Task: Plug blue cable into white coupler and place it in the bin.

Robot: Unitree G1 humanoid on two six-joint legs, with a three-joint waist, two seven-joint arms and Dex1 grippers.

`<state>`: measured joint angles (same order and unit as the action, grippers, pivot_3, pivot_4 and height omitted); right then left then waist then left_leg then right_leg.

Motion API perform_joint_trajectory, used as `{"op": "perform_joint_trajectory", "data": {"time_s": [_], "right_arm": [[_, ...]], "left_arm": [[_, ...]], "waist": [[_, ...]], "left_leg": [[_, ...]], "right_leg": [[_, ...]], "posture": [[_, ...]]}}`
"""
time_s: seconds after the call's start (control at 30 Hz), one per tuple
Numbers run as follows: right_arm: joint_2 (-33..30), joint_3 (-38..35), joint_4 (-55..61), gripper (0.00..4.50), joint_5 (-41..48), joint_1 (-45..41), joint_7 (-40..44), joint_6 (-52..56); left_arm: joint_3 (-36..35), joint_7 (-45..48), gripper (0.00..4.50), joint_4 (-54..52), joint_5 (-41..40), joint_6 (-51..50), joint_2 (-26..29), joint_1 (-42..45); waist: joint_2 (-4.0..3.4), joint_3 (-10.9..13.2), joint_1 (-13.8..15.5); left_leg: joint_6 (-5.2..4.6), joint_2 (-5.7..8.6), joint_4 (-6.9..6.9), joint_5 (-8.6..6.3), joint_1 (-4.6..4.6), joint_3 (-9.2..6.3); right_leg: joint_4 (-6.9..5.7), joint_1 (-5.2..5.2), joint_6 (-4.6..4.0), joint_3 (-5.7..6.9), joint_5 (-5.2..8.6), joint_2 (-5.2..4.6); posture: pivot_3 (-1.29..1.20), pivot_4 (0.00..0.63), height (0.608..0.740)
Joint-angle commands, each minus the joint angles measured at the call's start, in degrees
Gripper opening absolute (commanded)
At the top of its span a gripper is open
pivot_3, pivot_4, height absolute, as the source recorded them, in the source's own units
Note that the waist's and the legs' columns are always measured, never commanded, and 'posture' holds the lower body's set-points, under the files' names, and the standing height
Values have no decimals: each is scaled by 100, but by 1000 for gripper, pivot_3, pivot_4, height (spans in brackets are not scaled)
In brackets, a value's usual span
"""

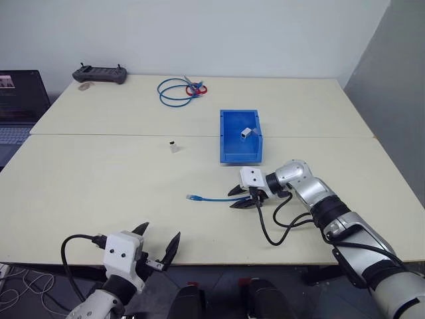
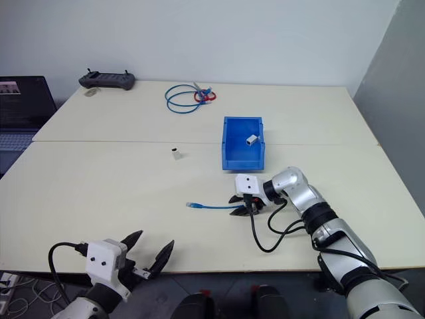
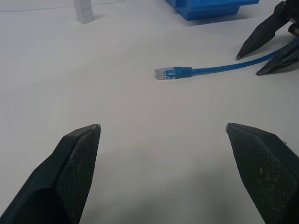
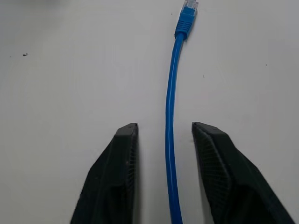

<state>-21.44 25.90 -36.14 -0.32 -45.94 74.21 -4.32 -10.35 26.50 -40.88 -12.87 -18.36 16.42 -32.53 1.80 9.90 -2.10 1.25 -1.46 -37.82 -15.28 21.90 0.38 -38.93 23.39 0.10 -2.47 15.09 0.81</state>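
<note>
Cable (image 4: 171,116) lies between parted right end effector (image 4: 164,127) fingers.

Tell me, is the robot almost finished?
Not yet. Nothing is plugged in: the blue cable lies flat on the table, while the coupler stands apart. The right end effector is open around the cable, not gripping. Still left: grasp, plug in, and drop it into the bin.

The cream table (image 1: 99,179) bore a blue cable (image 1: 216,198) at centre, the blue bin (image 1: 229,156) above it, a white coupler (image 1: 172,144), a coiled blue cable (image 1: 174,92), and a black controller (image 1: 99,74) at upper left.
</note>
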Motion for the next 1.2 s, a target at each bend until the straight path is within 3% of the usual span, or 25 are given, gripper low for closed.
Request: {"op": "perform_joint_trajectory", "data": {"time_s": [0.03, 0.1, 0.17, 0.33, 0.5, 0.77, 0.9, 0.93, 1.2], "right_arm": [[-411, -288, 1251, 2837, 329, 525, 210, 915], [-605, -597, 2174, 3328, 571, 846, -27, 1529], [-809, -1075, 3237, 3865, 959, 1242, -374, 2338], [-1207, -1920, 5201, 3865, 1536, 2158, -1089, 3642], [-1486, -2542, 6553, 3865, 1834, 3335, -1820, 4422], [-1478, -3140, 7417, 3865, 2003, 4445, -2745, 4887], [-1511, -3420, 7810, 3910, 2223, 4790, -2993, 5124], [-1512, -3475, 7868, 3910, 2264, 4849, -3050, 5164], [-1546, -3522, 7905, 3910, 2475, 4943, -3334, 5235]], "left_arm": [[-290, 489, 4500, 478, -328, -118, 672, 882], [-302, 943, 4500, 943, -528, -171, 1220, 1491], [-140, 1703, 4500, 1675, -699, -188, 1827, 2328], [836, 3494, 4500, 3693, -506, 186, 2622, 4195], [2175, 5075, 4500, 6312, 318, 1459, 2290, 6278], [2928, 6131, 4500, 9346, 1271, 3348, 1648, 7837], [3117, 6580, 4020, 10107, 1602, 3794, 1839, 8204], [3175, 6597, 3686, 10254, 1648, 3887, 1907, 8276], [3710, 6600, 2247, 10685, 1683, 4187, 2147, 8438]], "waist": [[-51, 2, 59], [-112, 5, 118], [-98, 11, 176], [-88, 17, 53], [-55, 31, 55], [-28, 30, 45], [-22, 25, 19], [-19, 23, 0], [-12, 17, -134]], "left_leg": [[-1, -1, 5, 0, 0, -1], [-1, 4, 20, -1, 8, -16], [-1, 1, 21, 0, 22, -26], [3, -16, 14, -2, 12, -35], [4, 0, -6, -2, 24, -27], [2, 7, -23, -2, 53, -9], [2, 3, -22, -2, 52, -15], [2, 2, -21, -2, 50, -14], [1, -16, -11, -2, 2, -11]], "right_leg": [[2, -1, -4, 1, 2, 2], [-4, 10, -15, 16, 17, 2], [-18, 17, -30, 45, 26, 9], [-15, 7, -29, 35, 25, 22], [-8, 2, -12, 44, 16, 33], [-1, 19, 16, 22, 1, 37], [-2, 18, 16, 19, 1, 41], [-2, 18, 16, 16, 1, 44], [-6, -5, 16, 2, 1, 62]], "posture": [[0, 150, 740], [0, 150, 740], [0, 150, 740], [0, 150, 740], [0, 150, 740], [0, 150, 740], [0, 150, 740], [0, 150, 740], [0, 150, 740]]}}
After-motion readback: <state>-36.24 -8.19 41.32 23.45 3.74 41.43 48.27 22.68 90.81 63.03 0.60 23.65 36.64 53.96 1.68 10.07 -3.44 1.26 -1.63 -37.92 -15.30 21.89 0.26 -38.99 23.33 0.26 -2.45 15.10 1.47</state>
